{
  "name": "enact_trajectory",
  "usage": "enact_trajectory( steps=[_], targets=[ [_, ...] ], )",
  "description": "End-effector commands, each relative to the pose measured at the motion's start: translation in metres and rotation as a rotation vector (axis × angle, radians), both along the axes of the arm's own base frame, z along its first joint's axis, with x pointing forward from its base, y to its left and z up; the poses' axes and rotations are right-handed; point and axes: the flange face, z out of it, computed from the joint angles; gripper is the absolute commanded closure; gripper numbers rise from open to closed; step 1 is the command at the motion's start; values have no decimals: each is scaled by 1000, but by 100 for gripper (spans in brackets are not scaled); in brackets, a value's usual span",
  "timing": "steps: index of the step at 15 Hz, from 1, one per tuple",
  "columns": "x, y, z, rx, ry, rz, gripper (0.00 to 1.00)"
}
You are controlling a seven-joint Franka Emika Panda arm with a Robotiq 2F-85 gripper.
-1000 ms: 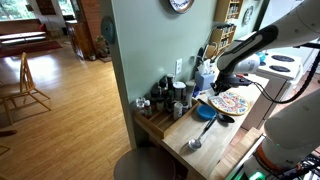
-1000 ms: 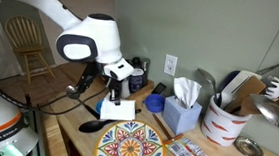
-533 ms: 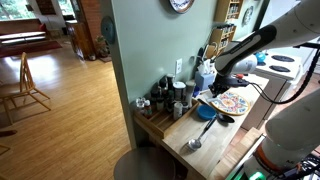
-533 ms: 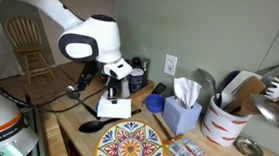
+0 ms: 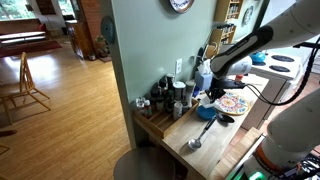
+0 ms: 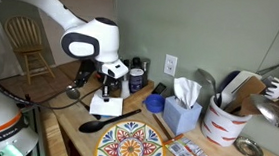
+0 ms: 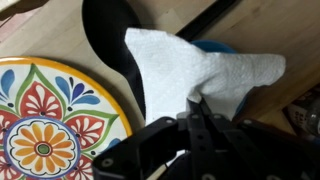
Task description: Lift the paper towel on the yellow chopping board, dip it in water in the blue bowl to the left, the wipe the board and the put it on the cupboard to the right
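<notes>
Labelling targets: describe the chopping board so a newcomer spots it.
On the brown wooden counter, near the blue tissue box, lies the chopping board. Unlike the plain blue bowl, it is flat, yellow-rimmed, with a many-coloured flower pattern.

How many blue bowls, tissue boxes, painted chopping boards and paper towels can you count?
blue bowl: 1
tissue box: 1
yellow chopping board: 1
paper towel, held in the gripper: 1
Total: 4
</notes>
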Motion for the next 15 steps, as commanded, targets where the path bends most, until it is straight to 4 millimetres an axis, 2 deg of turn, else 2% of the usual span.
enact_trajectory(
  steps=[1,5,15],
  targets=[
    [1,8,-13,29,30,11,99],
    [-3,7,-23,26,72,18,99],
    [-10,12,-35,-7,157,72,99]
  ],
)
